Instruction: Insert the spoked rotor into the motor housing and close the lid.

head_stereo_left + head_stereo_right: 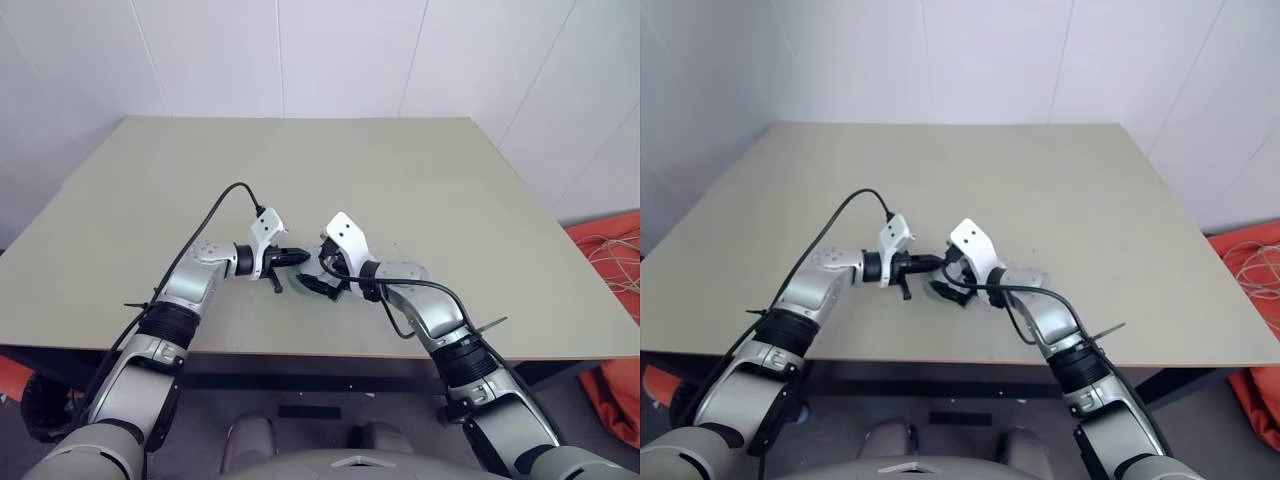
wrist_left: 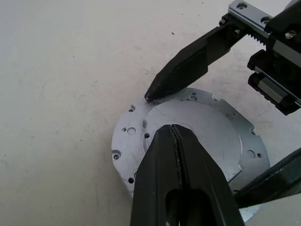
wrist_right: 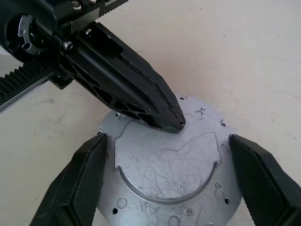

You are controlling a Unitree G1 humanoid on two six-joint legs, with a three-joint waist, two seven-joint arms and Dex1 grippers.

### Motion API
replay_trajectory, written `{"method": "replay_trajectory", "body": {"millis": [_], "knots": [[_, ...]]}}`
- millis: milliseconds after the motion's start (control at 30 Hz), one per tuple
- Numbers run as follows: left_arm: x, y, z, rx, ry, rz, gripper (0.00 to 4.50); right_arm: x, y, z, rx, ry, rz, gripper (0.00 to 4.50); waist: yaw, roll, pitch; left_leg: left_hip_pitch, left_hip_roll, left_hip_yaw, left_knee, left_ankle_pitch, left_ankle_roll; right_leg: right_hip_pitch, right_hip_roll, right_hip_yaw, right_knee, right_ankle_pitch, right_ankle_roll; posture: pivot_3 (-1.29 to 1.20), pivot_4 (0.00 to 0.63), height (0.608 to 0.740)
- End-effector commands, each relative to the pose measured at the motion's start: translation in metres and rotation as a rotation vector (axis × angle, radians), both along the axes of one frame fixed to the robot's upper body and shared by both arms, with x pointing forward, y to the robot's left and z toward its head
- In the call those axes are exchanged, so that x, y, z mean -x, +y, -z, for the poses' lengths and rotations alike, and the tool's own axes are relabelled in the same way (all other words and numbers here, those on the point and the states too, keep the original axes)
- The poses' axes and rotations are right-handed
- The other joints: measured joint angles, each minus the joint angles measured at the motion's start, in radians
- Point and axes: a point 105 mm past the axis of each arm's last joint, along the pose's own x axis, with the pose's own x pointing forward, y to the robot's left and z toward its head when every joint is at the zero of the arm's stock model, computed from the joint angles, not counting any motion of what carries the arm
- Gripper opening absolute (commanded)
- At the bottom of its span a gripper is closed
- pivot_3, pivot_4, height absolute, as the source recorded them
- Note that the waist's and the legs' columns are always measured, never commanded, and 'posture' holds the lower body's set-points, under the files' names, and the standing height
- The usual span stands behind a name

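My closed left gripper [image 3: 176, 123] pressed its tip on the silver lid [image 3: 169, 165] lying on the motor housing; my right gripper [image 3: 167, 181] spread wide around it. The lid hid whatever was beneath; I read no markings.

Bright, even light; soft shadows

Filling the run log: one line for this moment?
left gripper: shut, tips pressing on lid | right gripper: open, straddling lid | lid flat on motor housing
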Motion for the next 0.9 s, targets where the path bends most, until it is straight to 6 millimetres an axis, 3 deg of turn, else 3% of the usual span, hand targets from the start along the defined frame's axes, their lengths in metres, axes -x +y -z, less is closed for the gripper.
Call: {"method": "replay_trajectory", "body": {"millis": [33, 167, 367, 467, 633, 900], "knots": [[0.006, 0.000, 0.018, -0.055, 0.055, 0.009, 0.00, 0.003, -0.008, -0.003, 0.006, 0.009, 0.001, 4.48, 0.001, 0.000, 0.000, 0.000, 0.000, 0.000, 0.000, 0.000, 0.000, 0.000, 0.000, 0.000, 0.000, 0.000, 0.000, 0.00, 0.000, 0.740], [0.006, -0.003, 0.018, -0.049, 0.056, 0.011, 0.00, 0.007, -0.020, -0.016, -0.023, 0.006, -0.001, 4.48, 0.003, 0.000, 0.000, -0.001, -0.001, 0.000, 0.000, 0.000, 0.000, 0.000, -0.001, 0.000, -0.001, -0.001, 0.000, 0.00, 0.000, 0.740], [0.005, -0.006, 0.018, -0.043, 0.056, 0.018, 0.00, 0.019, -0.048, -0.062, -0.129, -0.019, -0.026, 4.48, 0.005, 0.002, 0.001, -0.001, -0.001, 0.001, -0.001, 0.000, 0.000, 0.000, -0.002, 0.000, -0.002, -0.001, 0.001, 0.00, 0.000, 0.740], [0.005, -0.007, 0.017, -0.040, 0.056, 0.021, 0.00, 0.017, -0.060, -0.075, -0.157, -0.006, 0.017, 4.48, 0.006, 0.002, 0.001, -0.001, -0.001, 0.001, -0.002, 0.000, 0.000, 0.000, -0.002, 0.000, -0.002, -0.001, 0.000, 0.00, 0.000, 0.740], [0.005, -0.008, 0.018, -0.037, 0.057, 0.026, 0.00, 0.003, -0.072, -0.070, -0.227, 0.190, 0.225, 4.48, 0.006, 0.002, 0.001, -0.001, -0.001, 0.001, -0.002, 0.000, 0.000, 0.000, -0.002, -0.001, -0.002, -0.001, 0.000, 0.00, 0.000, 0.740], [0.005, -0.008, 0.018, -0.037, 0.058, 0.026, 0.00, 0.011, -0.044, -0.051, -0.424, 0.674, 0.312, 4.48, 0.007, 0.005, 0.001, -0.001, -0.001, 0.001, -0.003, 0.002, -0.004, -0.002, -0.002, -0.001, -0.001, -0.002, -0.001, 0.00, 0.000, 0.740]]}}
